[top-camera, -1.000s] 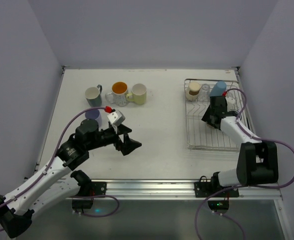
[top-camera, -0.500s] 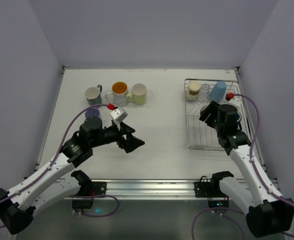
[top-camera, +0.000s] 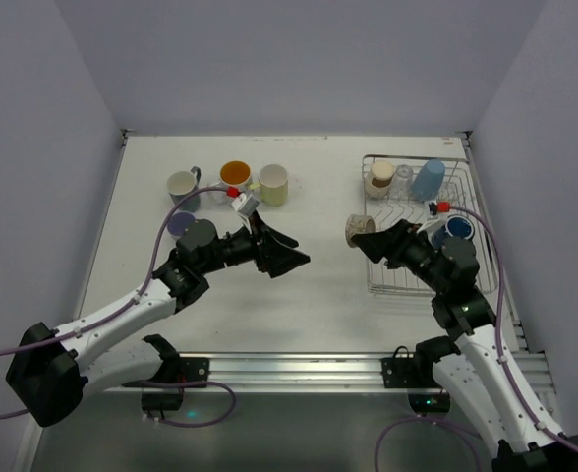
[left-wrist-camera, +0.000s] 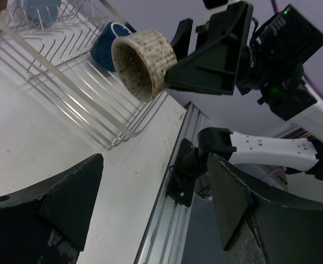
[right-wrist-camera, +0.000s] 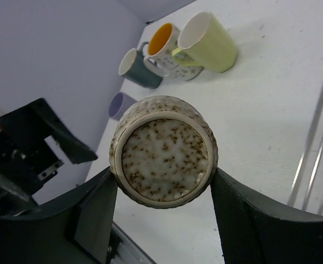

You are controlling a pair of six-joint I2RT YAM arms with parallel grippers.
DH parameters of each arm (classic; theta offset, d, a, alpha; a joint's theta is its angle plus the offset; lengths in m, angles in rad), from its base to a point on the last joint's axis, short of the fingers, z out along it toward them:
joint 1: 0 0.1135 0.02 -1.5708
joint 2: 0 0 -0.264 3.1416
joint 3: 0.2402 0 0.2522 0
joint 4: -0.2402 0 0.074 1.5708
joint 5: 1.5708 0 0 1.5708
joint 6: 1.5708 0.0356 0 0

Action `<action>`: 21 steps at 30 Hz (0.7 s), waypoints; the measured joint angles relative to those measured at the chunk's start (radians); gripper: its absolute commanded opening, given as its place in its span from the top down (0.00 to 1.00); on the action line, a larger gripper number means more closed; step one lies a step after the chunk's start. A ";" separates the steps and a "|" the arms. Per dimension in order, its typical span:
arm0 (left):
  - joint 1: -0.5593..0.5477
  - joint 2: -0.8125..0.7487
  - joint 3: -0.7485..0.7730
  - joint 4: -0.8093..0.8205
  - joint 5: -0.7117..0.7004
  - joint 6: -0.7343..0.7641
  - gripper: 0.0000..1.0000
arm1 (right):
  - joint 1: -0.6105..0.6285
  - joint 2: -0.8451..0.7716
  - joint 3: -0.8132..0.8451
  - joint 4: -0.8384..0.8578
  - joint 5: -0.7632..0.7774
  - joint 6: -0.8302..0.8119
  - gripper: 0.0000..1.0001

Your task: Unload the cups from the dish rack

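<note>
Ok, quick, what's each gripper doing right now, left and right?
Left gripper: open, nothing between its fingers.
Right gripper: closed on the speckled beige cup, holding it on its side.

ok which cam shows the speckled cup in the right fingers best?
Right wrist: the speckled cup is large in mid-frame, base toward the lens, fingers pressed on both sides. Left wrist shows its open mouth and side, farther off. Top external shows it small, at the dish rack's left edge.

table [top-camera: 318, 197] white | dish rack [top-camera: 397, 208] right | left: three mugs [top-camera: 235, 175], lavender cup [top-camera: 181, 224]
</note>
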 measured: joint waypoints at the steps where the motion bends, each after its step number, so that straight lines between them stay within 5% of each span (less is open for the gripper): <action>1: -0.001 0.021 0.000 0.041 0.005 -0.029 0.20 | 0.001 -0.008 -0.011 0.017 -0.026 0.012 0.64; 11: -0.025 0.183 -0.002 0.367 0.027 -0.303 0.21 | 0.050 -0.055 -0.127 0.219 -0.219 0.131 0.64; 21: -0.043 0.242 -0.002 0.473 0.047 -0.405 0.36 | 0.126 -0.004 -0.131 0.336 -0.241 0.173 0.64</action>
